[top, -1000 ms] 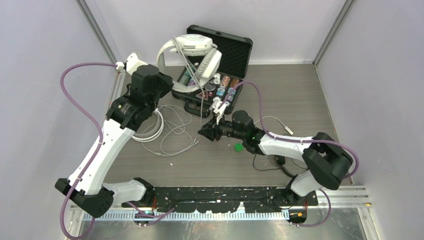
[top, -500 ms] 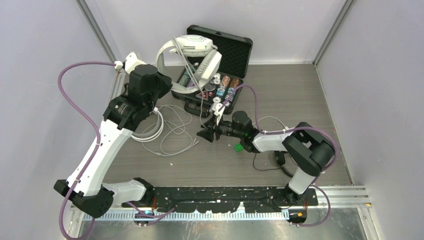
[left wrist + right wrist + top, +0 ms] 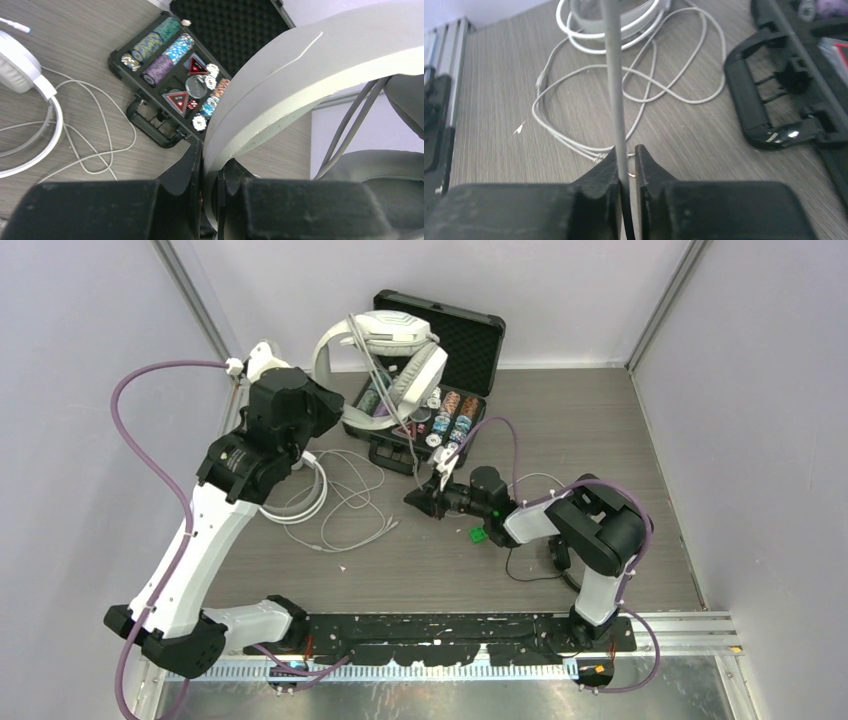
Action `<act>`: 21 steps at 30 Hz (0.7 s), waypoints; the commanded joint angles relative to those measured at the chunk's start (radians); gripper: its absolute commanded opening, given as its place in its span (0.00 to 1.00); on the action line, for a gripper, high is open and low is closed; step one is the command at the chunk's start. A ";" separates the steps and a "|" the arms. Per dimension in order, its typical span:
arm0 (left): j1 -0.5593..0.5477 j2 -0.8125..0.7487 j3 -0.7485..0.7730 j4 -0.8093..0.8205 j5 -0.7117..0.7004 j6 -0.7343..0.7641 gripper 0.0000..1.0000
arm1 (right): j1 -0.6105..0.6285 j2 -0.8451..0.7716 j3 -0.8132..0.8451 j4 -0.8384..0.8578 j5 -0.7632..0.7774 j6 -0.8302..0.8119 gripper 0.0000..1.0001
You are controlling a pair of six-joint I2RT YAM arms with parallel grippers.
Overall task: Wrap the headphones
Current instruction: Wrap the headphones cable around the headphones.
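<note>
We see the left gripper (image 3: 211, 175) clamped on the headband of 1 white headset (image 3: 395, 335), held aloft at 12 o'clock of the table (image 3: 620, 440), above an open black case (image 3: 470, 340) of poker chips (image 3: 165, 55). The right gripper (image 3: 626, 162) pinches that headset's grey cable (image 3: 613, 75) near table centre. A 2nd white headset (image 3: 300, 495) lies at 9 o'clock of the right gripper, its cord (image 3: 350, 510) loose on the wood.

a case (image 3: 462, 340) is set upper centre on the desk (image 3: 600, 440); one headset (image 3: 395, 328) is seen over it, another headset (image 3: 318, 490) at its lower left.
</note>
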 commanded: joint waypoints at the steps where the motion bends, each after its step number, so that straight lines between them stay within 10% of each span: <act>1: 0.008 -0.026 0.128 0.086 0.108 0.009 0.00 | -0.065 0.028 -0.015 0.207 0.031 0.101 0.10; 16: 0.008 -0.080 0.142 -0.055 0.514 0.383 0.00 | -0.173 -0.018 0.023 0.189 0.053 0.251 0.00; 21: 0.008 -0.054 0.147 -0.158 0.630 0.500 0.00 | -0.192 -0.096 0.091 -0.049 0.080 0.266 0.00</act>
